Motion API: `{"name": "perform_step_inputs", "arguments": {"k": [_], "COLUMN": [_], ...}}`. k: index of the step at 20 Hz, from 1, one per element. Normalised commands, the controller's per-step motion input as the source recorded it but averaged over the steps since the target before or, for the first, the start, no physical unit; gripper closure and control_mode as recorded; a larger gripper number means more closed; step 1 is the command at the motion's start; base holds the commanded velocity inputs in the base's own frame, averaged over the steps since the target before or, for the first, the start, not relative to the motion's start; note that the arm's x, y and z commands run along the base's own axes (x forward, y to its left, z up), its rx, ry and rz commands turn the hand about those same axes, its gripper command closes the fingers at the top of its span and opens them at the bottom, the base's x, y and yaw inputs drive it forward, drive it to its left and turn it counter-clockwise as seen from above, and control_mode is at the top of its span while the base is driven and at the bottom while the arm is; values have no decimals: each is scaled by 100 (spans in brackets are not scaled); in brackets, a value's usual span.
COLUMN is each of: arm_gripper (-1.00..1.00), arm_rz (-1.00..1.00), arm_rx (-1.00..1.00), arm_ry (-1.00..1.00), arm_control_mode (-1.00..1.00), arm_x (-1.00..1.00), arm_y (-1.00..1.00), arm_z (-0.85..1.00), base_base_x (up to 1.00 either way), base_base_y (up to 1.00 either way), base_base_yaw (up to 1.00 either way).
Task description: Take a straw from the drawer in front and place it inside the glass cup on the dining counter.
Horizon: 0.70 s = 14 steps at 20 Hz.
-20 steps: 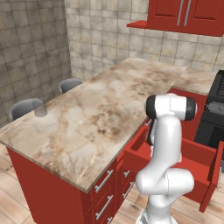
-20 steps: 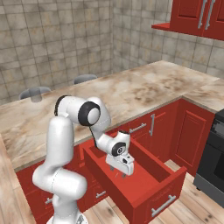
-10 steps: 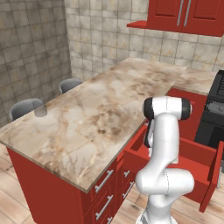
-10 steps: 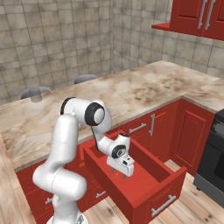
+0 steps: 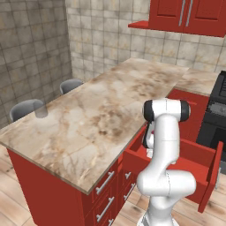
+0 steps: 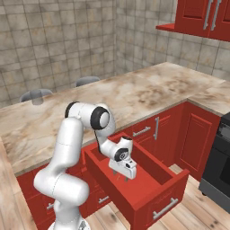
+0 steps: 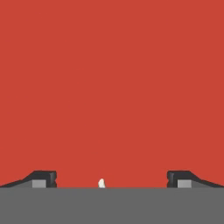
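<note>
- Both base views are evenly and softly lit, bright overall, with no single light source visible.
- Shadows are faint: the inside of the open drawer [image 6: 148, 173] is a little darker along its walls, and the cabinet fronts under the table [image 5: 97, 119] are shaded.
- No glare on the marble; the white arm has soft grey shading.
- Edges look slightly soft and pixelated, with no lens distortion.
- The hand view is flat, uniform red, shadowless, with sharp dark fingers [image 7: 43, 178] at the bottom corners.
</note>
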Motion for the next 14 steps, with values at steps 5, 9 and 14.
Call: {"name": "perform_step_inputs", "arguments": {"k": [5, 9, 14], "arm_gripper": [-100, -100, -100], "arm_rz": [0, 0, 0], "arm_rx": [0, 0, 0], "arm_ry": [-7, -10, -6], "arm_control_mode": [-100, -100, -100], "arm_x": [-21, -26, -2], "arm_y": [0, 5, 25], "arm_z": [-1, 0, 0], "base_base_x": [0, 0, 0], "base_base_y": [0, 0, 0], "base_base_yaw": [0, 0, 0]}}
